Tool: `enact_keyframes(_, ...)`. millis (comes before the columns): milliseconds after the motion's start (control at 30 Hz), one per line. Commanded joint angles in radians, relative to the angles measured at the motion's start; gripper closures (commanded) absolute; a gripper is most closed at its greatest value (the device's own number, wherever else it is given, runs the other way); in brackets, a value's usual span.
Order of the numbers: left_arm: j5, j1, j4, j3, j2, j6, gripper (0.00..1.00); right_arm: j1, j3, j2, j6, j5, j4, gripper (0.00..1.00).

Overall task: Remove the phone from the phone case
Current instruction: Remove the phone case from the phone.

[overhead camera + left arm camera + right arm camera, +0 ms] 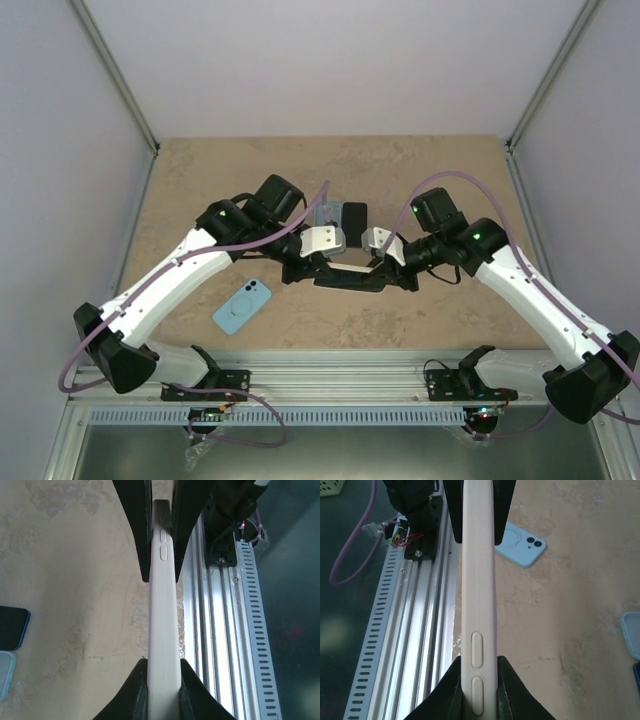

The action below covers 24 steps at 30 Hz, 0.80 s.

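You see the cream phone case (162, 630) held above the tabletop (65, 580), level and standing on its long edge, gripped at both ends. Raised side buttons show on its rim. Its inside looks dark.

Bright, even light; soft shadows on the table (400, 322); glare whitens the aluminium rail (216, 630); close foreground slightly blurred.

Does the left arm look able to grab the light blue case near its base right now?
Probably not yet. The left hand is shut on the white case, which the right hand also grips. The light blue case lies uncovered beside that arm, but the hand would have to let go first.
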State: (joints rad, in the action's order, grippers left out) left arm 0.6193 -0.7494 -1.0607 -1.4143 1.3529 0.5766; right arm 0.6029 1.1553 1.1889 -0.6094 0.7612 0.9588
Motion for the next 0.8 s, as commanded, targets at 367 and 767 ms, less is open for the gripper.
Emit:
enact_keyframes(367, 0.374, 0.286, 0.374, 0.044, -0.06, -0.417, 1.0, -0.145, 0.295, 0.056, 0.125, 0.186, -0.054, 0.02)
enact_keyframes(767, 0.517, 0.539, 1.666, 0.374, -0.134, -1.53, 1.0, -0.366, 0.277, 0.107, 0.847, 0.352, -0.697, 0.03)
